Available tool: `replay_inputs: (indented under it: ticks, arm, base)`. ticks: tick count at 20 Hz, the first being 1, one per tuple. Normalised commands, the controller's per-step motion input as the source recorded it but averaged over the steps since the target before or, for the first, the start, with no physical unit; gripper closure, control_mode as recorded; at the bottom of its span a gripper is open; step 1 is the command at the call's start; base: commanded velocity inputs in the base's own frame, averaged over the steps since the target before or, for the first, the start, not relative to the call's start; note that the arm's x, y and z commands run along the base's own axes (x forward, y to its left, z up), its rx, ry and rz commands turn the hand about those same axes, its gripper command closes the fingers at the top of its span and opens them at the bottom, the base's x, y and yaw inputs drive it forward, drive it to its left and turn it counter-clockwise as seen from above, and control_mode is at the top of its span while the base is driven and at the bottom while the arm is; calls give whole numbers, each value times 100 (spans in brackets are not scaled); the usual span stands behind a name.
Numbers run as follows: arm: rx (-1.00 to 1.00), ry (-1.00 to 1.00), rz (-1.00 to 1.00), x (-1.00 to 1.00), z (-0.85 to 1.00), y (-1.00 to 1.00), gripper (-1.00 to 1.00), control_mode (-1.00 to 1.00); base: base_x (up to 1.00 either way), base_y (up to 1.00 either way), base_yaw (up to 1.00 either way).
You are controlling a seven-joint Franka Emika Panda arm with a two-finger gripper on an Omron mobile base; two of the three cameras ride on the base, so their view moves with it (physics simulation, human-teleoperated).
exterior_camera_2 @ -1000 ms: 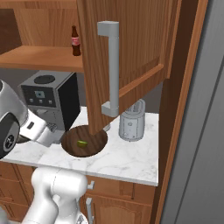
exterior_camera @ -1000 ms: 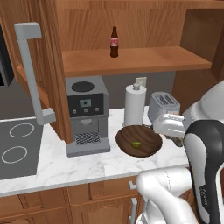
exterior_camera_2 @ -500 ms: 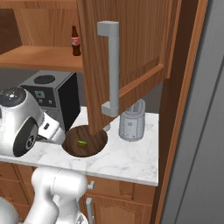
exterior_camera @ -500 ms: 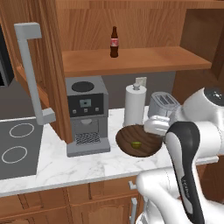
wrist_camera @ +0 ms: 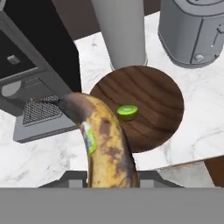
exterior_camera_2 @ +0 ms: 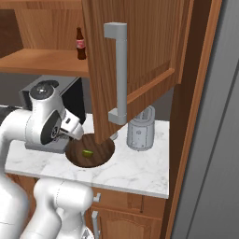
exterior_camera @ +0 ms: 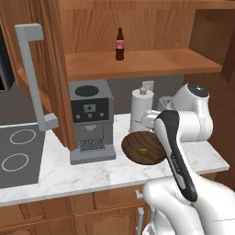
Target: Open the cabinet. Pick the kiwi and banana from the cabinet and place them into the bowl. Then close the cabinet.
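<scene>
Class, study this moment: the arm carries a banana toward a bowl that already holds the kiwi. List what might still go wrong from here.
1. The banana, held in the gripper, is long compared with the shallow bowl; released now, it might tip over the rim onto the counter.
2. Dropped on the kiwi, it may knock the fruit out.
3. The open cabinet doors hang higher up, off to the sides of the bowl, so the arm could strike one when lifting away.
</scene>
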Motion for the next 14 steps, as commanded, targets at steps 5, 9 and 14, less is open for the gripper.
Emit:
replay_inputs:
  ticks: [5,9,14]
  arm:
    - [-6,4,0,39,-41,-12,100,-100]
    - [-5,0,0,32,-38,-6,100,-100]
    - [0,0,0,25,-47,-4,100,-100]
  base:
    - [0,0,0]
    - [0,0,0]
    - [0,0,0]
